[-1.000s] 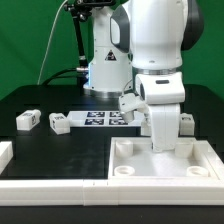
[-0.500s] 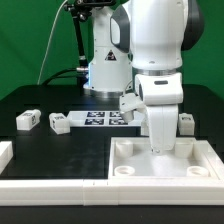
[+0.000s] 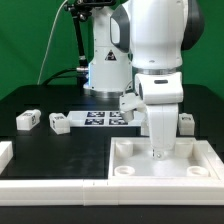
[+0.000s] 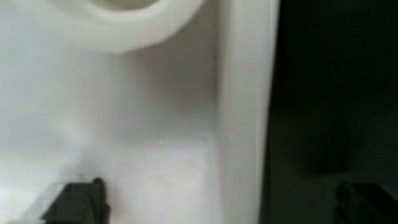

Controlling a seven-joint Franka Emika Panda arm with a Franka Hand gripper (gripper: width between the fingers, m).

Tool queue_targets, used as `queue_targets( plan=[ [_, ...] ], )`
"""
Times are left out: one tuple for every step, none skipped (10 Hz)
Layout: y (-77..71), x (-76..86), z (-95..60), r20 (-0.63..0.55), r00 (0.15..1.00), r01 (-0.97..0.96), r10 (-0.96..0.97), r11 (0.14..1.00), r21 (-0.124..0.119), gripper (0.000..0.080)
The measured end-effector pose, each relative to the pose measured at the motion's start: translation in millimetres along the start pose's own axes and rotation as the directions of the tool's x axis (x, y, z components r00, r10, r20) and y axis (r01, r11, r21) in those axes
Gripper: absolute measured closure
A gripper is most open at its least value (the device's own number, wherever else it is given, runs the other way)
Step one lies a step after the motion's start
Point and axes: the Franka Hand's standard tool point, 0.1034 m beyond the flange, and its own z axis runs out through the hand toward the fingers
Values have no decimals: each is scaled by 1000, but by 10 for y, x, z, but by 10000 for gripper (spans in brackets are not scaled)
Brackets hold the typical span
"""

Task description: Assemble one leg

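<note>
Four legs show in the exterior view, small white blocks with black-and-white tags. Two lie at the left, the outer leg (image 3: 27, 120) and another leg (image 3: 59, 122), and a third leg (image 3: 185, 122) lies to the right of the arm, and a fourth is mostly hidden behind the gripper. My gripper (image 3: 157, 153) points down at the far rim of the large white square panel (image 3: 130, 172). In the wrist view the gripper (image 4: 219, 203) is open and holds nothing. One fingertip (image 4: 75, 200) is over the panel (image 4: 143, 120), the other (image 4: 366, 200) over the black table, and the panel's edge lies between them. A round corner socket (image 4: 134, 20) lies ahead.
The marker board (image 3: 100, 119) lies flat behind the panel, between the left legs and the arm. A white rim piece (image 3: 5, 152) sits at the exterior view's left edge. The robot base (image 3: 105, 70) stands at the back.
The gripper has come down a little toward the panel's far rim. The legs and the panel have not moved.
</note>
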Motion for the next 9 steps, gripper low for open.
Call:
queue_targets(
  plan=[
    [0,0,0,0,1000,0,0,1000,0,152],
    [0,0,0,0,1000,0,0,1000,0,152],
    [-1,0,-8,0,1000,-5,5,1000,-1,151],
    [-31,3,-80,3,999,-41,42,999,-7,151],
    [-108,30,-184,7,996,-84,84,996,-14,151],
    [-238,82,-288,13,989,-147,147,989,-19,151],
    [-359,143,-368,20,979,-202,202,979,-22,151],
    [-426,196,-391,28,971,-238,238,971,-15,151],
    [-415,173,-364,28,969,-247,247,969,-11,151]
  ],
)
